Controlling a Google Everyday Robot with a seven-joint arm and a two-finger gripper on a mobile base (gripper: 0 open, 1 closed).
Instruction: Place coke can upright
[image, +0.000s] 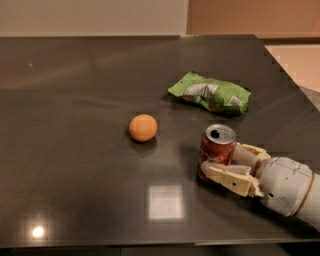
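The coke can (216, 148) is dark red with a silver top. It stands upright on the dark table (75, 150) at the right front, its open top facing up. My gripper (220, 161) reaches in from the lower right and is open around the can. One cream finger (227, 176) lies along the can's near side and the other finger (248, 152) is at its far right side. The can's base is at the table surface.
An orange ball (143, 127) lies on the table left of the can. A green crinkled snack bag (211, 93) lies behind the can. The table's right edge (295, 95) runs close to my arm, and the front edge is just below it.
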